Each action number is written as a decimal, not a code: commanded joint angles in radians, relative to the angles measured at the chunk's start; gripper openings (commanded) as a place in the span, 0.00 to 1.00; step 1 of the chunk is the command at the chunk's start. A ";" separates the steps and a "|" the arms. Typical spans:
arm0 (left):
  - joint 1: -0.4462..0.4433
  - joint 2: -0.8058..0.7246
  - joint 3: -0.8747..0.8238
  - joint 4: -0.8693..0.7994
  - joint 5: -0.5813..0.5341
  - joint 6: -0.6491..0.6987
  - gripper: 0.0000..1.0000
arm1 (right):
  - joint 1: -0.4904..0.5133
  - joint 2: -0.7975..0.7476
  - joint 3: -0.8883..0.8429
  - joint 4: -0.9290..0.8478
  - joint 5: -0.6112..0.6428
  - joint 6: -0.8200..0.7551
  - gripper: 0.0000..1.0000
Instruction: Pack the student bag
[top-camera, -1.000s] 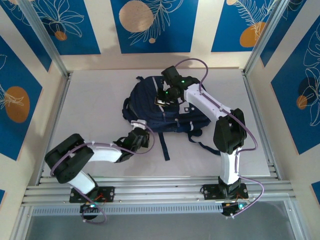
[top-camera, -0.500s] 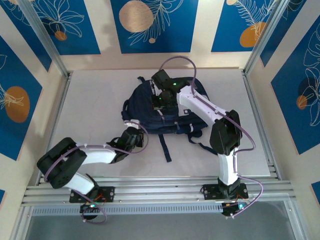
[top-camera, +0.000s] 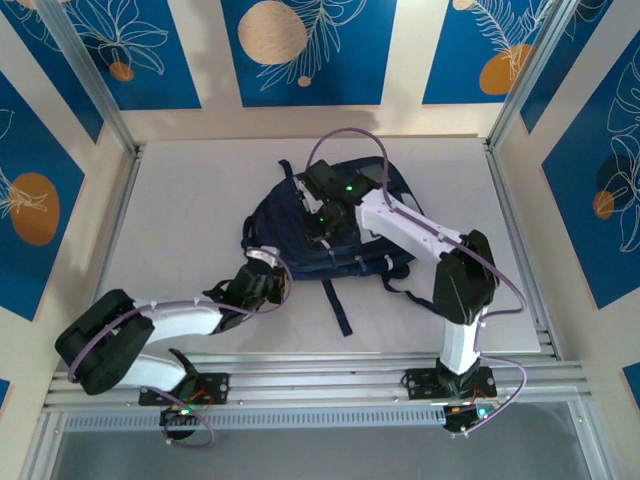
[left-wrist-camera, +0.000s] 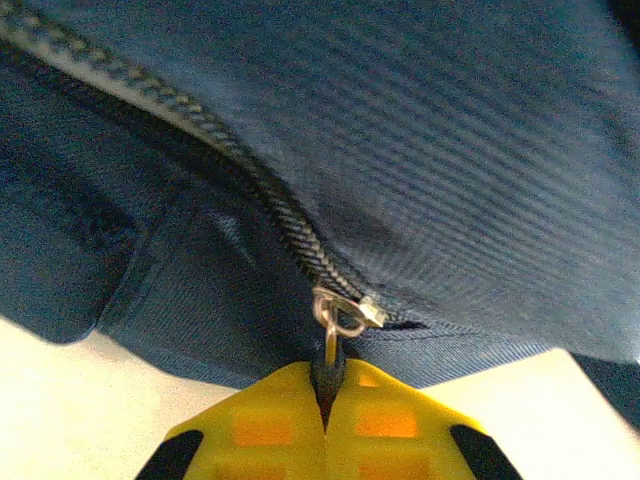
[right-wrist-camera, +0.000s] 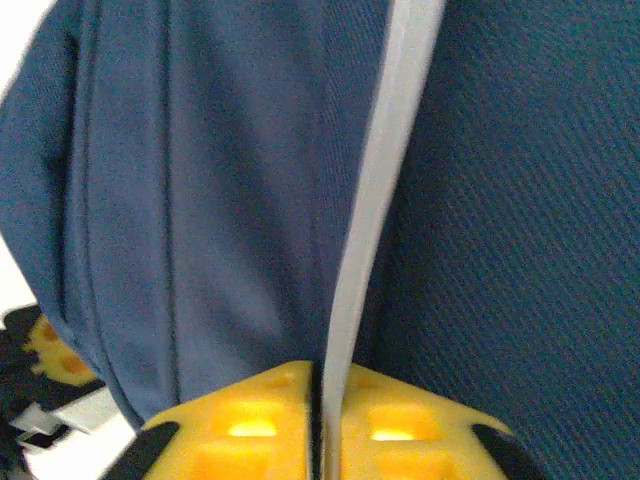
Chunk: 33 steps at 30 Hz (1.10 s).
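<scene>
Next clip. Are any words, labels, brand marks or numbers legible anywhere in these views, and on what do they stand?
No readable text in any view.
student bag: its pale patches are too small to read from above.
zipper pull: bare metal up close, no marking.
light stripe: plain, with no print on it or on the fabric around it.
wall panels: leaf and circle pattern, no words.

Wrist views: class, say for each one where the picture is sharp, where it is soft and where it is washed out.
Left wrist: zipper pull crisp, left fingers soft, table washed pale. Right wrist: student bag weave sharp at right, light stripe and right fingers blurred, top-left corner blown white.
</scene>
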 joint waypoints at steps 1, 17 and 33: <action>-0.050 -0.010 -0.013 -0.050 0.032 0.005 0.00 | -0.014 -0.104 -0.071 -0.056 0.064 0.054 0.55; -0.246 0.149 0.068 0.058 0.018 -0.013 0.00 | -0.083 -0.753 -0.809 0.341 -0.138 0.853 0.42; -0.397 0.184 0.197 0.046 0.016 0.030 0.00 | -0.052 -0.912 -1.296 0.889 -0.118 1.220 0.57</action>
